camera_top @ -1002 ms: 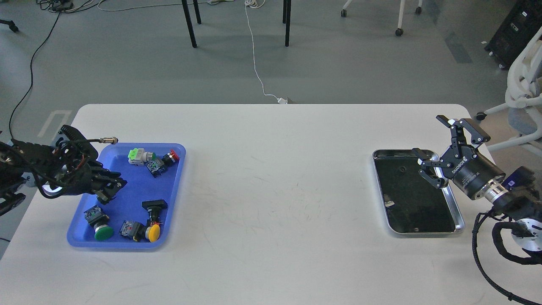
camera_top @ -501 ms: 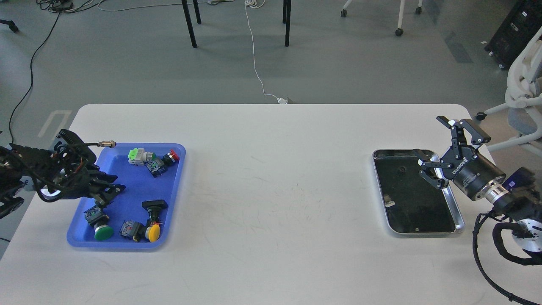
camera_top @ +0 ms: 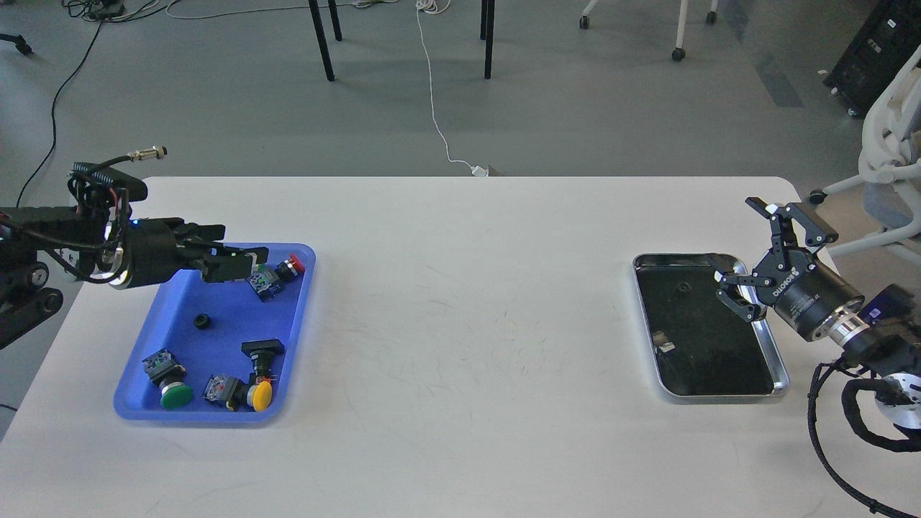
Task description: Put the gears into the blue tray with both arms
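Resting flat, small round black gear (camera_top: pixel 202 321), glossy blue tray (camera_top: pixel 162 316)

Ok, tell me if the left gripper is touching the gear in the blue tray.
Apart. In the head view the gear lies alone on the blue tray floor, with bare blue between it and the left gripper at the tray's far end.

A gear (camera_top: pixel 202 321) lies in the blue tray (camera_top: pixel 173 306); the left tool (camera_top: pixel 241 260) above looks empty, maybe.
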`<action>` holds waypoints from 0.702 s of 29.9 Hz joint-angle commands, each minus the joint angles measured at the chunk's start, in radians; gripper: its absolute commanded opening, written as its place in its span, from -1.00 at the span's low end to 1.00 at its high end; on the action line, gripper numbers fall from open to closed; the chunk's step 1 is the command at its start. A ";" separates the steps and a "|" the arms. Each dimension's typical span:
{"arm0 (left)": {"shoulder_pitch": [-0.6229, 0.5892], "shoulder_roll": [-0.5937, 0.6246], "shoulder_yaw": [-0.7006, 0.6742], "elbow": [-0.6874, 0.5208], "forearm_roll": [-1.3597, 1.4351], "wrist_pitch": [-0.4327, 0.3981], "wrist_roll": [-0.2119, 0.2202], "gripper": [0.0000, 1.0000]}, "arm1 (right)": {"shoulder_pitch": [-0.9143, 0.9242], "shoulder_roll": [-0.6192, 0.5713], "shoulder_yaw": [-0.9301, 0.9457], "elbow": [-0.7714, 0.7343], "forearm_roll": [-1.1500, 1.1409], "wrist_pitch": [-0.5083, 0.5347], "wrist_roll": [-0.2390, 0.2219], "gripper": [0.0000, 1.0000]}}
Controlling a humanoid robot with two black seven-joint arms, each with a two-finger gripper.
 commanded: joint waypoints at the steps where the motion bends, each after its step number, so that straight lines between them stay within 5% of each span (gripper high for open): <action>1: 0.027 -0.018 -0.013 -0.094 -0.394 0.008 0.000 0.96 | 0.000 0.001 0.000 -0.002 0.000 0.000 0.000 0.96; 6: 0.154 -0.113 -0.165 -0.152 -0.818 0.009 0.000 0.96 | 0.000 0.005 -0.001 -0.003 0.000 0.000 0.000 0.96; 12: 0.407 -0.317 -0.538 -0.146 -0.851 -0.003 0.000 0.96 | -0.002 0.008 -0.005 -0.005 -0.026 0.000 0.000 0.96; 15: 0.491 -0.381 -0.640 -0.137 -0.865 -0.014 0.068 0.96 | -0.002 0.002 -0.008 -0.005 -0.046 0.000 0.000 0.96; 21: 0.590 -0.476 -0.768 -0.088 -0.935 -0.079 0.102 0.96 | 0.006 -0.002 -0.015 -0.003 -0.168 0.000 0.000 0.96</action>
